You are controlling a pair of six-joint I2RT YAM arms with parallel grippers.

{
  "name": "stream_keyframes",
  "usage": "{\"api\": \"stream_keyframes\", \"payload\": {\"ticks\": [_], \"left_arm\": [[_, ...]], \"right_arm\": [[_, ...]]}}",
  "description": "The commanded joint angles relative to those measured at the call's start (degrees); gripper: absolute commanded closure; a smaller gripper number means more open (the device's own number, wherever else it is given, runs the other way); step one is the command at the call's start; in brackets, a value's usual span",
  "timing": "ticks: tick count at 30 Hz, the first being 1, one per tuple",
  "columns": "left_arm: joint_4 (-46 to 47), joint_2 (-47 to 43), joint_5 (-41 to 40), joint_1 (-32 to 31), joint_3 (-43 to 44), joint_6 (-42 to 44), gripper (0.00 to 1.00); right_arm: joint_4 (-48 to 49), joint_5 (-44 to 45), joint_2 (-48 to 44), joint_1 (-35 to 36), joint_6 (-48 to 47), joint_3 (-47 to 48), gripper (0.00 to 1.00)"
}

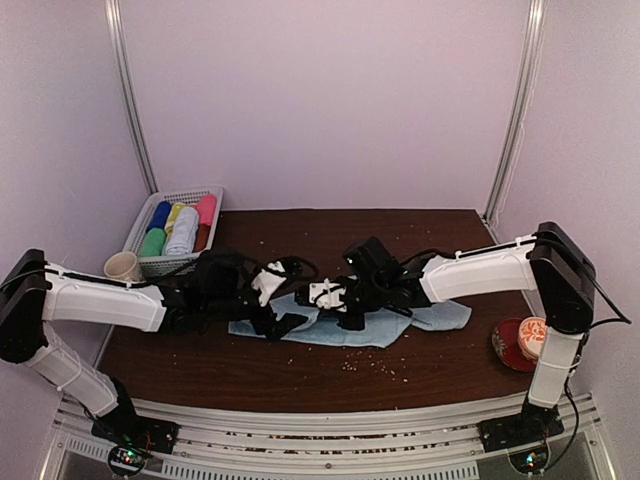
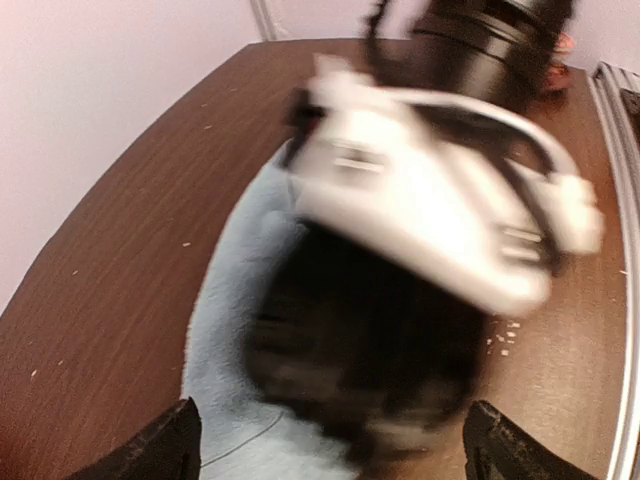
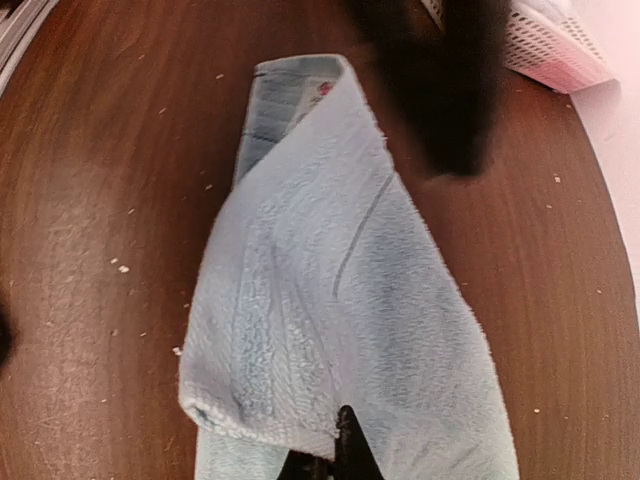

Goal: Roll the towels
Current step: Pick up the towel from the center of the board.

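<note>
Towel edge, bottom center, clenched in my right gripper to start rolling; left gripper gapes, empty.

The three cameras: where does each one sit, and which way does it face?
Top external: above and behind the arm bases, looking down on the table; both arms show, left gripper and right gripper close together over the towel.
Left wrist: on the left arm, looking along the towel at the blurred right gripper; own fingers in the bottom corners.
Right wrist: on the right arm, looking down on the towel; both own fingertips at the bottom edge.
Shared: both wrist views show the towel and the other gripper.
</note>
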Motion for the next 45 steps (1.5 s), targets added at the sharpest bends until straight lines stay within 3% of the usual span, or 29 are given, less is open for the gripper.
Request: {"api": "stream_keyframes", "payload": {"ticks": [1,10,13,18,35,45], "left_arm": [[1.9,0.1,1.0,-3.1,0.6,3.1,0.09],[7.4,0.8,1.3,-3.0,0.4,1.0,0.07],[8.7,1.9,0.8,-3.1,1.3,1.3,0.13],[8.4,5.2,1.6,-3.1,4.9,2.8,0.31],[7.4,7.1,-4.8,-3.1,5.6,3.7,0.65],[6.0,8.8,-6.9,-3.1,6.4,4.2,0.72]], "right_arm": [[4.7,0.6,-0.6,-2.2,6.2,3.0,1.0],[4.3,-2.8,-0.9,-3.4,7.1,3.0,1.0],[3.8,-3.2,-0.5,-3.4,7.3,3.4,1.0],[3.1,-4.1,-0.2,-3.5,7.7,3.9,1.0],[2.4,-5.4,-0.1,-3.8,8.0,4.2,1.0],[2.2,-5.4,0.1,-3.9,8.1,4.3,1.0]]}}
